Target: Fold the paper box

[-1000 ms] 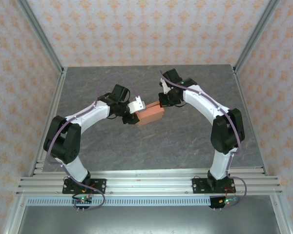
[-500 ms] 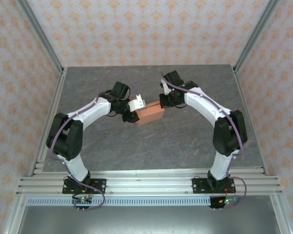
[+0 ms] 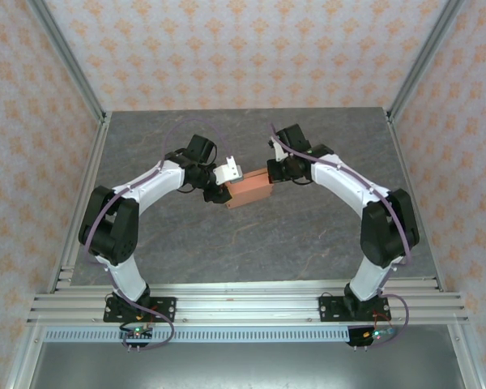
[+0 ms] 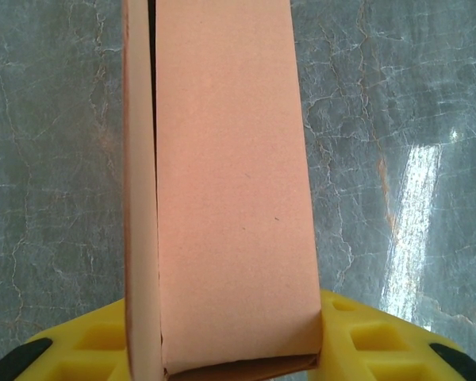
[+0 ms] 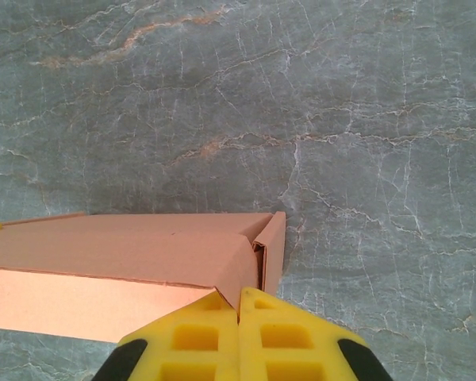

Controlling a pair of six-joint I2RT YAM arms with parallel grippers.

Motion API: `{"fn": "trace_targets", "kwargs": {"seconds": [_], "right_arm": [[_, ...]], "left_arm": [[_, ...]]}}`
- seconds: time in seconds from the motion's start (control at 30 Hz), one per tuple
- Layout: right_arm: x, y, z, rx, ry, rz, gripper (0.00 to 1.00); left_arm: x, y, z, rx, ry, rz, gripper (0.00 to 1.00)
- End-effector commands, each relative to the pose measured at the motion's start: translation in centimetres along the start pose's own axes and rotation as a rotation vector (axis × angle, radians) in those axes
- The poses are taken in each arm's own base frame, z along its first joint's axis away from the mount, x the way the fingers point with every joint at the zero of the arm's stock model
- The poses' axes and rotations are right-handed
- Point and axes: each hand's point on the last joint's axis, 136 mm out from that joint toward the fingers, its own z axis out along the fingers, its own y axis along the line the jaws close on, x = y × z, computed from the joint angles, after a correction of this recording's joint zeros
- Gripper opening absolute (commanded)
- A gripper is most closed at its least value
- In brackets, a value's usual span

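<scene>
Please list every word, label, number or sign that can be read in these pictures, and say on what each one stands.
No text can be read.
The paper box: plain salmon card, no print on the faces that show.
The wallpaper: an ornament pattern, no letters.
The marbled table: no marking.
The small board at the left arm's base: too small to read.

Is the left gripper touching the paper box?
Touching. The left wrist view shows the paper box wedged between the yellow fingers of the left gripper, its edges against both.
</scene>
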Motion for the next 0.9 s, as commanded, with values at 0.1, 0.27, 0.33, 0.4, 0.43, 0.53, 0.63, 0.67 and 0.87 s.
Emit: {"fn": "trace_targets", "kwargs": {"seconds": [0.1, 0.27, 0.33, 0.4, 0.43, 0.53, 0.63, 0.67, 0.87], "right_arm": [[2.7, -1.0, 0.4, 0.022, 0.065, 0.027, 0.02], [3.0, -1.4, 0.5, 0.034, 0.051, 0.025, 0.01], [3.1, -1.3, 0.5, 0.029, 0.043, 0.022, 0.01], [3.1, -1.3, 0.4, 0.029, 0.037, 0.021, 0.01], [3.0, -1.2, 0.4, 0.025, 0.032, 0.016, 0.01], [3.0, -1.3, 0.3, 0.032, 0.018, 0.014, 0.01], [2.9, -1.4, 0.2, 0.041, 0.014, 0.011, 0.01], [2.8, -1.4, 0.1, 0.042, 0.01, 0.01, 0.01], [2.6, -1.1, 0.0, 0.057, -0.001, 0.001, 0.0]], "left_arm": [[3.4, 0.2, 0.5, 0.016, 0.118, -0.104, 0.4], [2.9, 0.2, 0.3, 0.019, 0.096, -0.108, 0.41], [2.8, 0.1, 0.2, 0.021, 0.092, -0.109, 0.41], [2.8, 0.1, 0.2, 0.023, 0.09, -0.109, 0.41], [2.7, 0.1, 0.2, 0.021, 0.088, -0.11, 0.41], [2.5, 0.2, 0.1, 0.021, 0.083, -0.113, 0.42], [2.3, 0.2, 0.0, 0.019, 0.071, -0.116, 0.43], [2.2, 0.2, -0.1, 0.017, 0.067, -0.117, 0.43], [1.2, 0.4, -0.7, 0.008, 0.024, -0.122, 0.48]]}}
